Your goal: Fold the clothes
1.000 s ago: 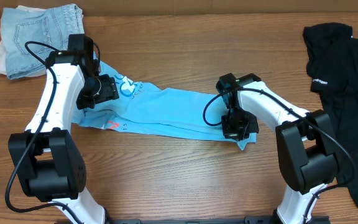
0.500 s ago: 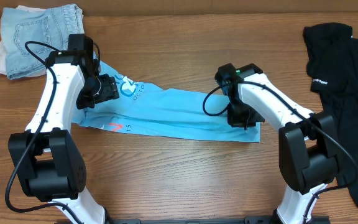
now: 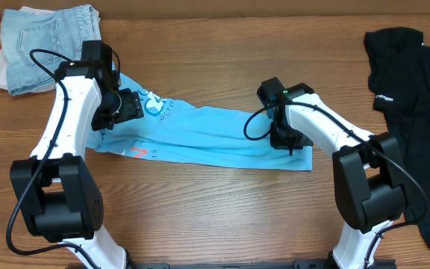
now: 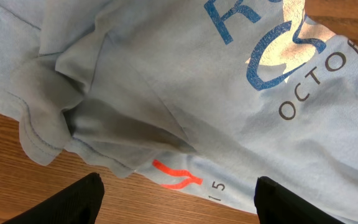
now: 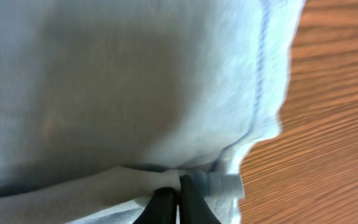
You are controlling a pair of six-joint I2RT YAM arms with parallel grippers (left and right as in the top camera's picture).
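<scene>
The light sky-blue T-shirt lies stretched in a long band across the table's middle, with lettering and a red-orange mark near its left end. My left gripper hovers open over that left end, fingertips apart with nothing between them. My right gripper is shut on a fold of the T-shirt's right hem. The black shirt with a small white logo lies crumpled at the far right, untouched.
Folded light denim jeans lie on a white cloth at the back left corner. Bare wooden table shows in front of the T-shirt. Both arm bases stand at the front edge.
My right gripper has carried the T-shirt's right hem back and slightly right, straightening the right end. The left arm has not moved.
</scene>
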